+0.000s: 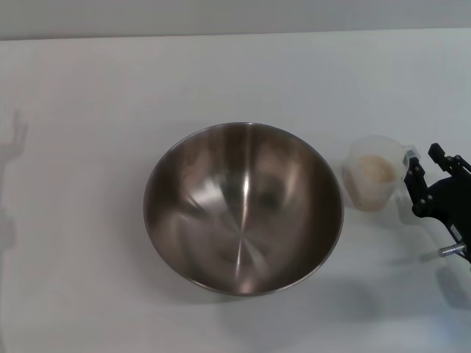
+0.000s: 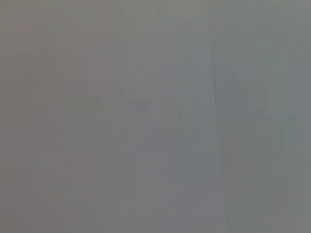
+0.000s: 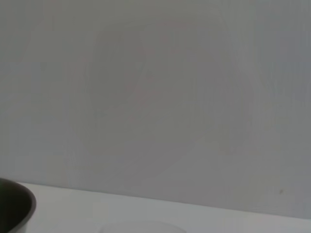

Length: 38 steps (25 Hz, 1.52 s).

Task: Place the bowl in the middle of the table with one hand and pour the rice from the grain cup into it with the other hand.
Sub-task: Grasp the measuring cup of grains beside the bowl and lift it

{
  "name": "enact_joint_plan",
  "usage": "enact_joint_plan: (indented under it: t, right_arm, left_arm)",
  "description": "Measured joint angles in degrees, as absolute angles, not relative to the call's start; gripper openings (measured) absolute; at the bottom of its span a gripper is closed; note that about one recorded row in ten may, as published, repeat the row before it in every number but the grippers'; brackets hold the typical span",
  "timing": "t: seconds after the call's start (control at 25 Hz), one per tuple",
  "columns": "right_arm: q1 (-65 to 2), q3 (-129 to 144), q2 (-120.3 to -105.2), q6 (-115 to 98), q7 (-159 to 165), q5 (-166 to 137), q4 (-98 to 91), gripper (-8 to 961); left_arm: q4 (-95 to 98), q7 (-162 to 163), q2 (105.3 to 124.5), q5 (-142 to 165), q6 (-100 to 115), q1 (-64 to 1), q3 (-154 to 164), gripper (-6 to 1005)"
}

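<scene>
The white table [image 1: 88, 279] is filling most of the head view, plain and unmarked, with soft shadows lying on it at the near edge below the bowl and along the far left. Beyond its far edge a strip of pale grey wall [image 1: 235, 15] is showing.

The bowl [image 1: 243, 208] is sitting upright near the middle of the table, a wide round steel one, shiny and brushed inside, with nothing in it. In the right wrist view only a dark curved bit of its rim [image 3: 17, 206] is peeking in at a corner, with pale wall behind.

Just to the right of the bowl, apart from it, the cup [image 1: 375, 173] is standing upright on the table. It is small, clear and slightly frosted, and the rice [image 1: 374, 170] is lying inside it as a pale beige heap.

The right gripper [image 1: 428, 168] is reaching in from the right edge, black, its fingers spread apart right beside the cup, one finger [image 1: 414, 173] close against the cup's right side. Whether it is touching, I cannot tell.

The left wrist view is showing only a flat grey surface.
</scene>
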<state>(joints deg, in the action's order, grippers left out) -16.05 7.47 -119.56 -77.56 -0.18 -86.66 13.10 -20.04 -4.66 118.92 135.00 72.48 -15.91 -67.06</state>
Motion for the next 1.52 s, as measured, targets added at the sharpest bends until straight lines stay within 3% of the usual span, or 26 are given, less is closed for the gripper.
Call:
enact_joint_plan:
  t: [0.4,0.64,0.84,1.04,1.52]
  right_arm:
    - [-16.33,7.47,-119.51,-77.56,-0.18,-86.66,13.14,364]
    - [-16.35,7.47,-119.53,-77.05,-0.18,-86.66,13.09,219]
    - [-16.35,7.44,-119.59,-76.82,-0.18,-86.66,13.09,216]
    - [-16.24,7.03,-119.71,-76.76,-0.19,-86.45,13.09,31]
    - [-14.94,6.84,-119.71,-80.61,-0.21,-86.13,13.0,12]
  left_arm:
    - [-20.04,-4.66,118.92,135.0,72.42,-15.91,-67.06,829]
    - [-20.04,-4.66,118.91,135.0,72.42,-15.86,-67.06,829]
    - [-20.04,-4.66,118.91,135.0,72.42,-15.66,-67.06,829]
    - [-20.03,-4.66,118.91,135.0,72.42,-15.41,-67.06,829]
    - [-19.35,-4.66,119.04,135.0,72.42,-15.29,-67.03,829]
